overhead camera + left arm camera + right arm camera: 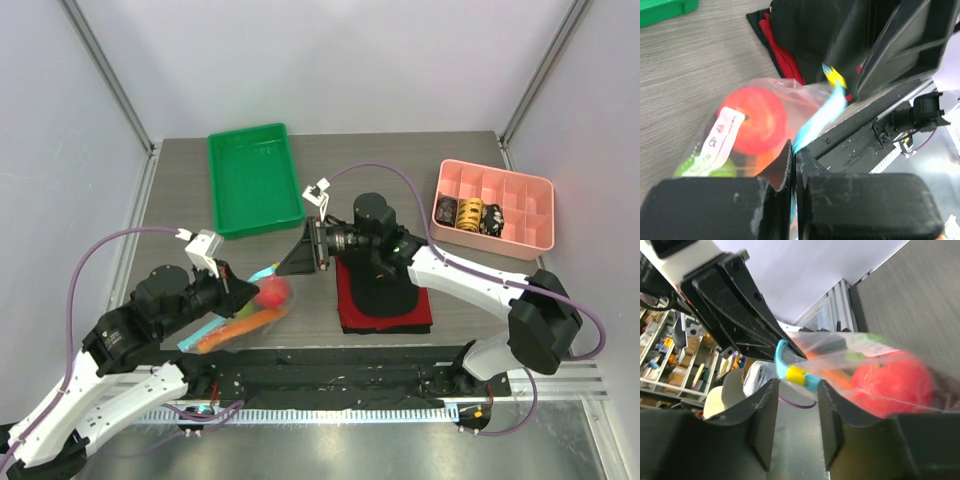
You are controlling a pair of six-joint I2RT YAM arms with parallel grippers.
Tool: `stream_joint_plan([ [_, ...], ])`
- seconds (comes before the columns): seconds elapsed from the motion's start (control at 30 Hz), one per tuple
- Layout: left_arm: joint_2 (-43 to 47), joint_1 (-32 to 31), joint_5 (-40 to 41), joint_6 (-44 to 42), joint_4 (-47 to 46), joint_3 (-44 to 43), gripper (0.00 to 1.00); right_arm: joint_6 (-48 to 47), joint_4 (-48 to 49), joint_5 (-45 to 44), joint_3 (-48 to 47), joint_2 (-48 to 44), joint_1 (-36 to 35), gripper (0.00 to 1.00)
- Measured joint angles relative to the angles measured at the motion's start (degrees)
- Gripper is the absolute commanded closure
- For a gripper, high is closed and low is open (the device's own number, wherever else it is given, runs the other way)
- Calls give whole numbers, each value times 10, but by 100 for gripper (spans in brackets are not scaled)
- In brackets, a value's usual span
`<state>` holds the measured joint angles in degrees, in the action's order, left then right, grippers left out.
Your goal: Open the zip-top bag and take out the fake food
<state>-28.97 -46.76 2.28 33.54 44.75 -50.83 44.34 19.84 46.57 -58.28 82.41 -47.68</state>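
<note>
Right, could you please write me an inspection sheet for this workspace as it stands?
Surface: grey wood-grain table.
Job's things: bag holding a red apple and other pieces.
Clutter: green tray, pink box, red-and-black cloth beneath the right arm.
Grippers: left gripper shut on the blue zip strip; right gripper open around the yellow slider.
Cables: purple cable looping over each arm.
Surroundings: white walls.

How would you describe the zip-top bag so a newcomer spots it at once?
From the green tray at the table's far left, come straight toward the near edge: the zip-top bag sits where the left gripper pinches it, just left of the red-and-black cloth. It is the only see-through thing there: crinkly clear plastic, light blue zip strip, red apple showing inside.
</note>
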Motion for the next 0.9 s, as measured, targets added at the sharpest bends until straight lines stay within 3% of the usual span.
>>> stream_joint_plan([
  [0.07, 2, 0, 3, 4, 0, 0, 100, 15, 20, 1, 7, 7, -10, 78],
  [0.1, 3, 0, 7, 5, 0, 0, 100, 25, 29, 1, 11, 14, -17, 93],
  [0.13, 5, 0, 9, 7, 1, 0, 100, 30, 33, 2, 12, 18, -20, 99],
  [0.3, 26, 0, 17, 21, 2, 0, 99, 34, 24, -3, 12, 28, -30, 99],
  [0.37, 39, 0, 17, 28, 4, 0, 79, 27, 10, -4, 5, 29, -27, 99],
  [0.4, 44, 0, 17, 34, 7, 0, 60, 22, 3, -2, -2, 30, -26, 99],
  [0.5, 49, 0, 15, 55, 15, -5, 36, -2, -30, 5, -35, 43, -23, 98],
  [0.67, 14, 0, 16, 81, 31, -65, 36, -38, -86, 21, -71, 71, -21, 98],
  [0.77, -15, 0, 31, 81, 42, -108, 25, -46, -99, 25, -72, 73, -21, 99],
  [0.9, -56, 0, 30, 79, 47, -123, 26, -50, -101, 35, -72, 73, -21, 98],
])
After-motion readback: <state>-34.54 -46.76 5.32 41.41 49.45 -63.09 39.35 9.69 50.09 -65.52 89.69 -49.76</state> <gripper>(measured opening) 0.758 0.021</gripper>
